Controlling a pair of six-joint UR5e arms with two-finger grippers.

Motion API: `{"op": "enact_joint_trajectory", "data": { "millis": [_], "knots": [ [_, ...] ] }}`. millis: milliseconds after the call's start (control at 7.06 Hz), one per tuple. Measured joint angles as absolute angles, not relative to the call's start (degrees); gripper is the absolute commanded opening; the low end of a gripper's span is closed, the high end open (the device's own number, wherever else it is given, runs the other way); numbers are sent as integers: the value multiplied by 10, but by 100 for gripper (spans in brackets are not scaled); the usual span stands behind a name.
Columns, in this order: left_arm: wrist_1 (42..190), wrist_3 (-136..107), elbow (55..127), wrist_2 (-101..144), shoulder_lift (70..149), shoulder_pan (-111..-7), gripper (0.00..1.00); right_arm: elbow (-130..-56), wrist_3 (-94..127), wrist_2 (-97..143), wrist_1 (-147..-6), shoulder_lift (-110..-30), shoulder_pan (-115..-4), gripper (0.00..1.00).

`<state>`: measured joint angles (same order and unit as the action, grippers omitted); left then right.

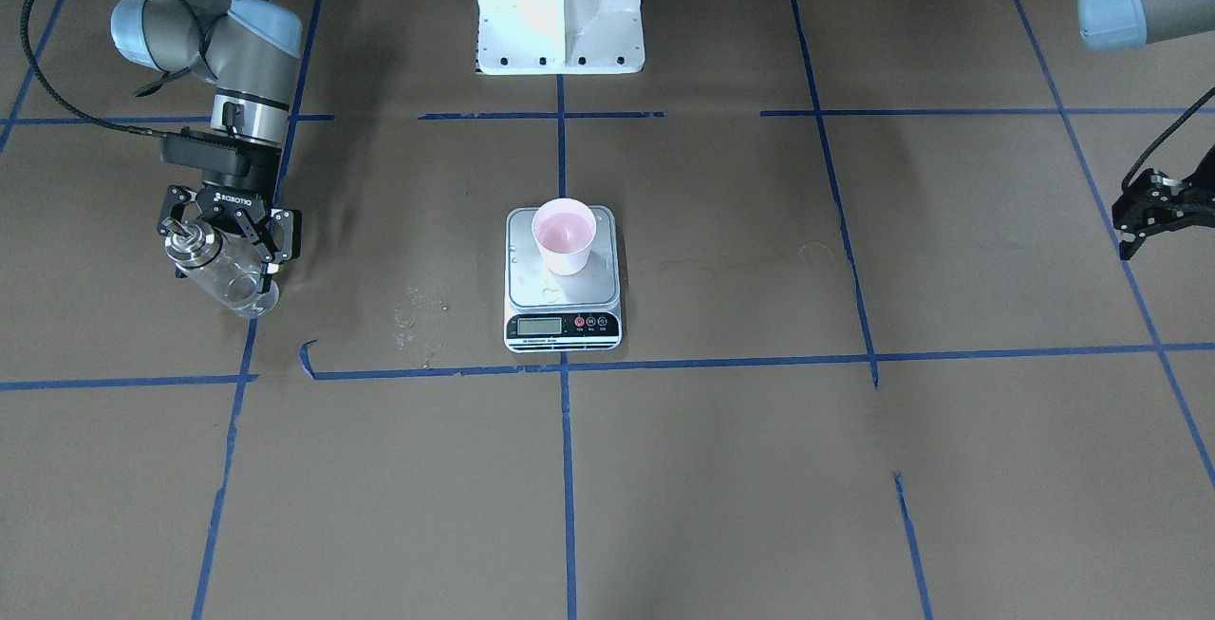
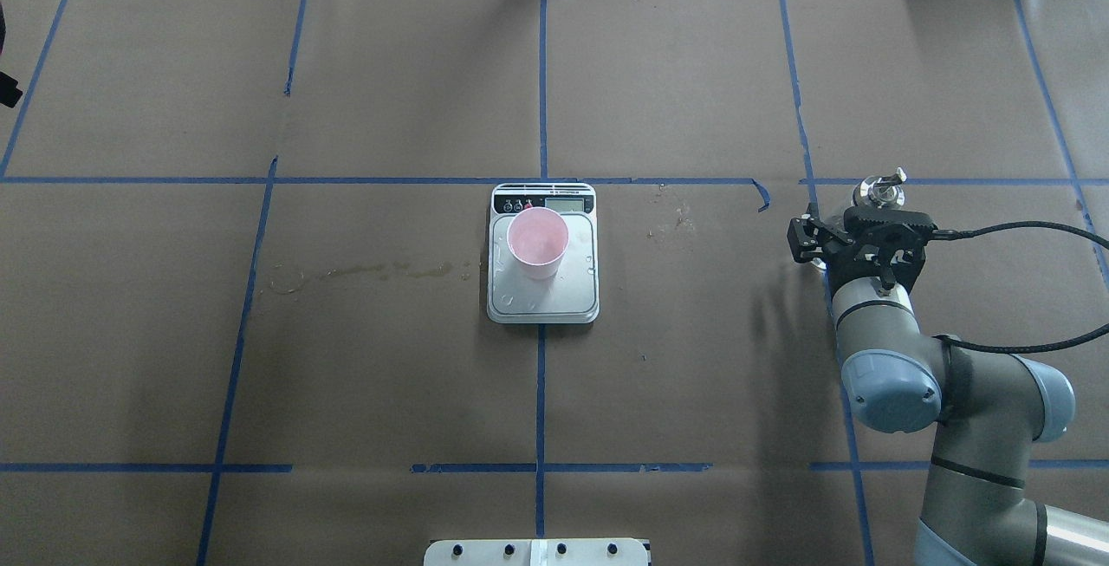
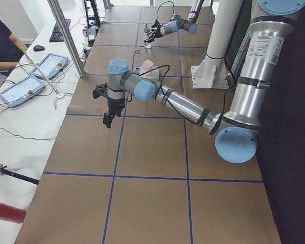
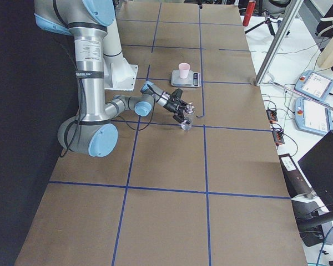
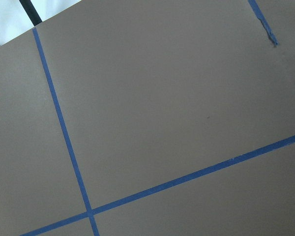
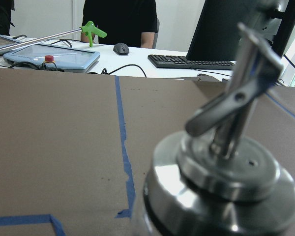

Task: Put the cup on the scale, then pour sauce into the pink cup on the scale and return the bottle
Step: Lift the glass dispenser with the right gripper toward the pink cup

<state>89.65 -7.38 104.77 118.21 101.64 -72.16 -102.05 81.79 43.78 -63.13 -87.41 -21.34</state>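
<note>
The cup (image 1: 564, 235) stands upright on the scale (image 1: 588, 290) at the table's middle, also in the overhead view (image 2: 537, 241). I cannot tell whether it holds liquid. The clear glass bottle (image 1: 228, 273) with its metal cap and spout (image 6: 221, 187) stands on the table on my right side. My right gripper (image 1: 221, 250) is around the bottle, jaws spread wide, and looks open. Its sauce level is not clear. My left gripper (image 1: 1130, 240) hangs empty over bare table far to the other side, fingers apart.
The white robot pedestal (image 1: 560, 22) stands behind the scale. A dried spill stain (image 2: 364, 269) marks the brown paper on the scale's left side. Blue tape lines grid the table. Operators' tablets (image 3: 40, 66) and a metal post (image 3: 66, 35) lie beyond the far edge.
</note>
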Motion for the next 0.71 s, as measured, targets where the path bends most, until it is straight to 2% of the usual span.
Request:
{"op": "enact_joint_trajectory", "data": {
  "millis": [425,708],
  "knots": [
    [897,-75,1048,1182,1022,-722,100,-979,720,466,-498,-869,-247,0],
    [896,-75,1048,1182,1022,-723,100,-1032,620,544,-485,-869,-294,0]
  ]
}}
